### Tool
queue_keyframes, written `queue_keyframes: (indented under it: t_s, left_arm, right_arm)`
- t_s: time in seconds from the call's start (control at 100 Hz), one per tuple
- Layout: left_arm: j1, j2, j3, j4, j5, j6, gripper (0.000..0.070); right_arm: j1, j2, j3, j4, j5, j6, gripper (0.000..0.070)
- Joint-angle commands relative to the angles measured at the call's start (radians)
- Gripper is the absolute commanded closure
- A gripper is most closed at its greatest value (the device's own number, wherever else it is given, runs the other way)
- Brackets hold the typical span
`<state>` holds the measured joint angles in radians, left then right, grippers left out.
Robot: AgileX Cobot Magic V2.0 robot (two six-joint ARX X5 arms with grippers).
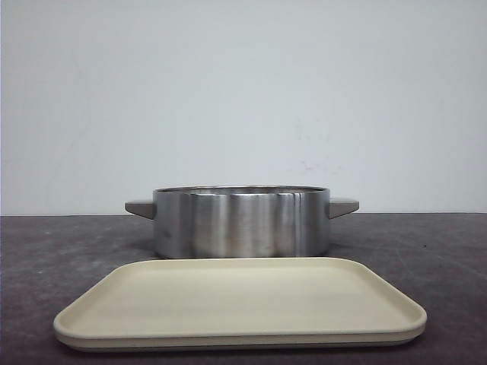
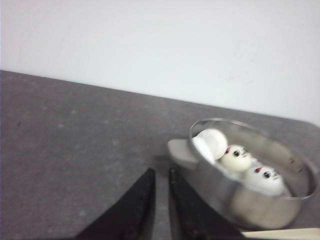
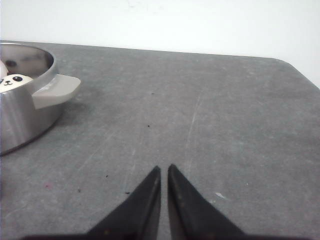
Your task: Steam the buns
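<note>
Sitting pot: a round steel pot [image 1: 242,222] with a grey handle on each side stands at the middle of the front view, on the dark grey tabletop [image 1: 46,251].
Tray: a cream tray [image 1: 240,304] lies flat in the lower middle of the front view, just in front of the pot.
Buns: the buns [image 2: 236,158] lie inside the pot, at the lower right of the left wrist view; three show there, white and blurred, two with dark eye spots. One panda face [image 3: 12,82] peeks over the rim at the far left of the right wrist view.
Left pincer: left pincer [image 2: 161,187] is clenched to a thin slit, grasping nothing, over bare tabletop beside the pot's handle.
Right pincer: right pincer [image 3: 164,180] is clenched, tips nearly touching, grasping nothing, over bare tabletop well apart from the pot.
</note>
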<state>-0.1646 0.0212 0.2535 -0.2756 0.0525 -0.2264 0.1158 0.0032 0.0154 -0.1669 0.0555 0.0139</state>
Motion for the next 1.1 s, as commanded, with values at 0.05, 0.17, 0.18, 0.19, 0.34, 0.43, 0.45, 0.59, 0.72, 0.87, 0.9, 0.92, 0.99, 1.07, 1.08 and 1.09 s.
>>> queue_keyframes:
  t_s: [0.05, 0.17, 0.18, 0.19, 0.34, 0.43, 0.45, 0.59, 0.72, 0.87, 0.9, 0.92, 0.99, 1.07, 1.08, 1.09]
  left_arm:
    - [0.016, -0.001, -0.083, 0.14, 0.004, 0.027, 0.07]
    - [0.045, -0.005, -0.168, 0.291, 0.004, 0.026, 0.07]
    - [0.048, -0.005, -0.174, 0.301, 0.004, 0.026, 0.07]
    - [0.052, -0.006, -0.179, 0.308, 0.004, 0.026, 0.07]
    - [0.127, -0.018, -0.233, 0.324, 0.004, 0.025, 0.07]
    - [0.168, -0.018, -0.24, 0.282, 0.004, 0.034, 0.07]
    - [0.176, -0.018, -0.24, 0.274, 0.004, 0.035, 0.07]
    - [0.222, -0.018, -0.24, 0.235, 0.004, 0.062, 0.07]
    - [0.232, -0.018, -0.24, 0.135, 0.009, 0.113, 0.07]
    - [0.233, -0.018, -0.24, 0.087, 0.035, 0.194, 0.07]
    - [0.235, -0.018, -0.24, 0.087, 0.048, 0.194, 0.07]
    - [0.237, -0.018, -0.24, 0.087, 0.058, 0.198, 0.07]
    - [0.245, -0.018, -0.24, 0.087, 0.073, 0.225, 0.07]
    - [0.246, -0.018, -0.24, 0.087, 0.071, 0.244, 0.07]
    - [0.246, -0.018, -0.24, 0.087, 0.071, 0.247, 0.07]
    - [0.246, -0.018, -0.24, 0.088, 0.069, 0.251, 0.07]
  right_arm:
    - [0.0, 0.0, -0.003, 0.009, 0.0, -0.007, 0.068]
    - [0.0, 0.0, -0.003, 0.009, 0.0, -0.007, 0.068]
    - [0.0, 0.0, -0.003, 0.009, 0.0, -0.007, 0.068]
    - [0.0, 0.0, -0.003, 0.009, 0.0, -0.007, 0.068]
    - [0.0, 0.0, -0.003, 0.009, 0.0, -0.007, 0.068]
    - [0.0, 0.0, -0.003, 0.009, 0.0, -0.007, 0.0681]
    - [0.0, 0.0, -0.003, 0.009, 0.0, -0.007, 0.068]
    - [0.0, 0.0, -0.003, 0.009, 0.0, -0.007, 0.068]
    - [0.0, 0.0, -0.003, 0.009, 0.0, -0.007, 0.068]
    - [0.0, 0.0, -0.003, 0.009, 0.0, -0.007, 0.0681]
    - [0.0, 0.0, -0.003, 0.009, 0.0, -0.007, 0.068]
    - [0.0, 0.0, -0.003, 0.009, 0.0, -0.007, 0.068]
    - [0.0, 0.0, -0.003, 0.009, 0.0, -0.007, 0.068]
    - [0.0, 0.0, -0.003, 0.009, 0.0, -0.007, 0.0681]
    - [0.0, 0.0, -0.003, 0.009, 0.0, -0.007, 0.068]
    - [0.0, 0.0, -0.003, 0.009, 0.0, -0.007, 0.0681]
